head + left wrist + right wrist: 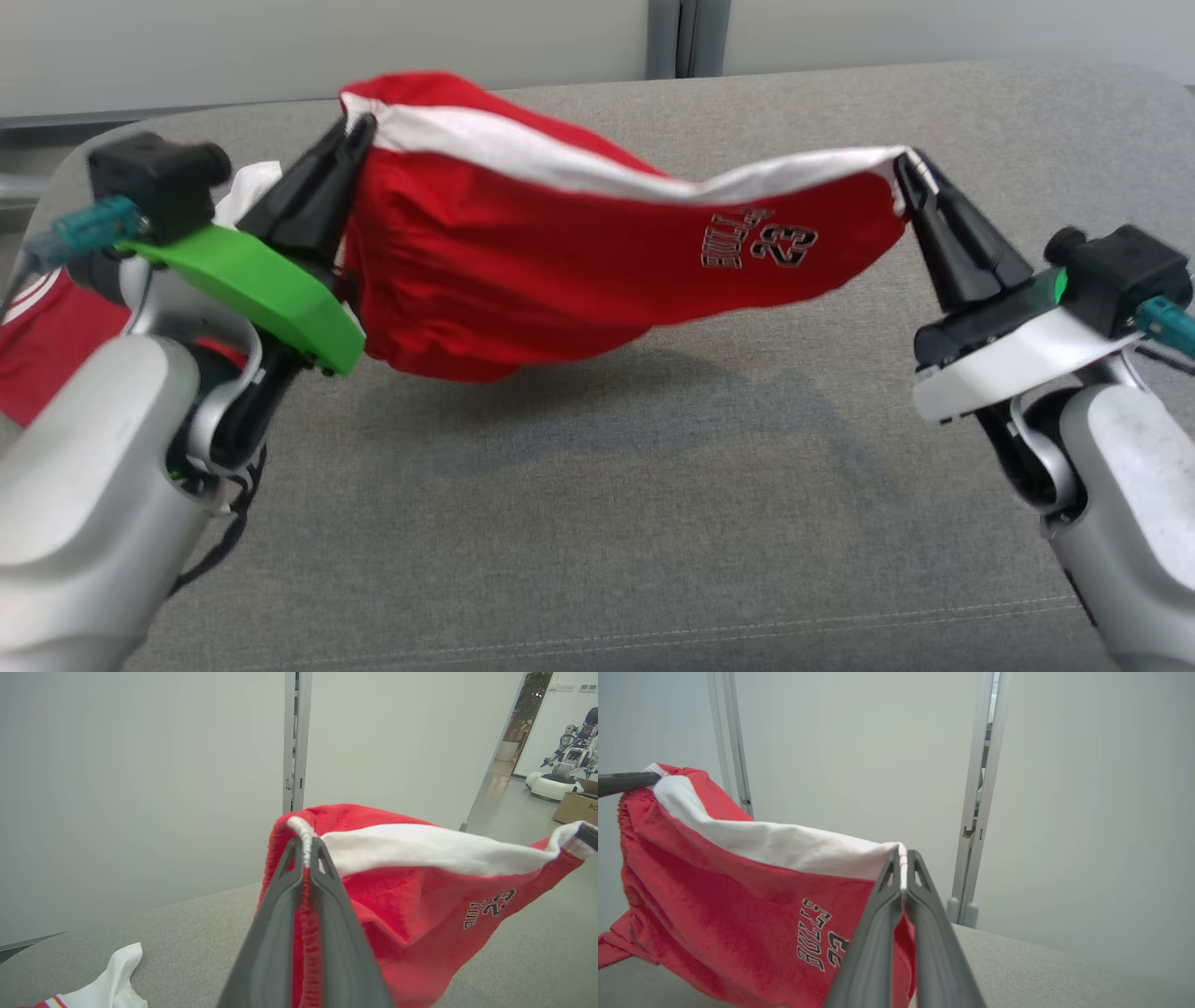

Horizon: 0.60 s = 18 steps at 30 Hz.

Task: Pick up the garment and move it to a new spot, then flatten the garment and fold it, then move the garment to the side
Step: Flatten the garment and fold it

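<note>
Garment (523, 271) (red, with a white band) hangs stretched above the grey cushion (597, 485): left gripper (362, 126) clamped on one end of the band, right gripper (906, 166) clamped on the other.

Red garment (523, 271) was held stretched over grey surface (597, 523), pinched at left end by left gripper (359, 129), right end by right gripper (906, 168).

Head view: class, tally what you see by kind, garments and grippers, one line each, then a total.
Garments: 2, the red shorts held up and a red-and-white cloth lying left.
Grippers: 2, left gripper, right gripper.
Total: 4
</note>
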### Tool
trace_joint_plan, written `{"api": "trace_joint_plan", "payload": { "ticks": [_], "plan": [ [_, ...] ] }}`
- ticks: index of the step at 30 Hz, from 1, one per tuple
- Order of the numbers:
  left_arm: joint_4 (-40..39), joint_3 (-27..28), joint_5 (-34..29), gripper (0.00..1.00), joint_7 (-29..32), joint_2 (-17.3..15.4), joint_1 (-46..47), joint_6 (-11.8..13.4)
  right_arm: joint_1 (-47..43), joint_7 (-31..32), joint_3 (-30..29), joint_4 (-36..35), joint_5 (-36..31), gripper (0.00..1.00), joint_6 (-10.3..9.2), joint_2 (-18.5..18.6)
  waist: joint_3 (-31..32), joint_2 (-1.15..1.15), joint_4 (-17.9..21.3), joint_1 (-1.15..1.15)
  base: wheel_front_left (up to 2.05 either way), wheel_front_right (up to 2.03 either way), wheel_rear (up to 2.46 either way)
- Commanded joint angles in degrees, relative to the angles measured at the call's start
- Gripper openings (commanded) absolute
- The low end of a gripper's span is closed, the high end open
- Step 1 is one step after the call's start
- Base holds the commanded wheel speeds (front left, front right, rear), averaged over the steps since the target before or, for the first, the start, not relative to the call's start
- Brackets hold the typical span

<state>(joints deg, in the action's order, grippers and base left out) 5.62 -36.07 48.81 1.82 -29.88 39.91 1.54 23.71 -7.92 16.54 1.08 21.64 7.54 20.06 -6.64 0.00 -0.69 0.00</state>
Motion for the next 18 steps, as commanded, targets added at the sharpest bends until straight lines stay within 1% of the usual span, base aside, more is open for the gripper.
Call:
{"api": "trace_joint_plan", "payload": {
  "ticks": [1, 2, 3, 5, 9, 14, 18],
  "plan": [
    [-0.4, 0.9, 0.9, 0.00, 0.8, -0.8, 1.9, 0.3, 1.8, 0.2, -0.4, -0.4, 0.5, 0.00, -0.10, 0.6, 1.1, 0.00, 0.7, 0.00, 0.00, 0.00, 0.00],
    [-0.3, 1.6, 1.8, 0.00, 1.9, -1.1, 2.8, 0.2, 3.2, 0.2, -0.5, -0.4, 0.8, 0.00, -0.10, 1.1, 1.4, 0.00, 0.8, 0.00, 0.00, 0.00, 0.00],
    [-0.1, 2.2, 3.3, 0.00, 3.0, -1.0, 3.6, 0.0, 4.5, 0.5, -0.4, -0.5, 2.0, 0.00, -0.10, 1.2, 1.6, 0.00, 0.9, 0.00, 0.00, 0.00, 0.00],
    [0.2, 3.5, 6.1, 0.00, 5.3, -0.4, 5.7, -0.7, 7.4, 0.9, -0.5, -0.4, 2.4, 0.00, -0.10, 2.6, 2.0, 0.00, 1.0, 0.00, 0.00, 0.00, 0.00],
    [1.8, 4.0, 10.3, 0.00, 10.5, 0.1, 9.7, -2.2, 12.1, 1.3, -0.2, 0.4, 3.9, 0.00, -0.10, 4.1, 2.9, 0.00, 0.9, 0.00, 0.00, 0.00, 0.00],
    [4.1, 3.5, 11.4, 0.00, 14.3, 0.6, 13.6, -2.9, 15.5, 2.2, 0.6, 1.2, 4.8, 0.00, -0.10, 5.4, 3.8, 0.00, 0.7, 0.00, 0.00, 0.00, 0.00],
    [5.3, 3.5, 11.9, 0.00, 14.8, 1.3, 14.6, -3.0, 16.5, 2.9, 1.9, 1.8, 5.6, 0.00, -0.10, 5.8, 3.8, 0.00, 0.8, 0.00, 0.00, 0.00, 0.00]
  ]
}}
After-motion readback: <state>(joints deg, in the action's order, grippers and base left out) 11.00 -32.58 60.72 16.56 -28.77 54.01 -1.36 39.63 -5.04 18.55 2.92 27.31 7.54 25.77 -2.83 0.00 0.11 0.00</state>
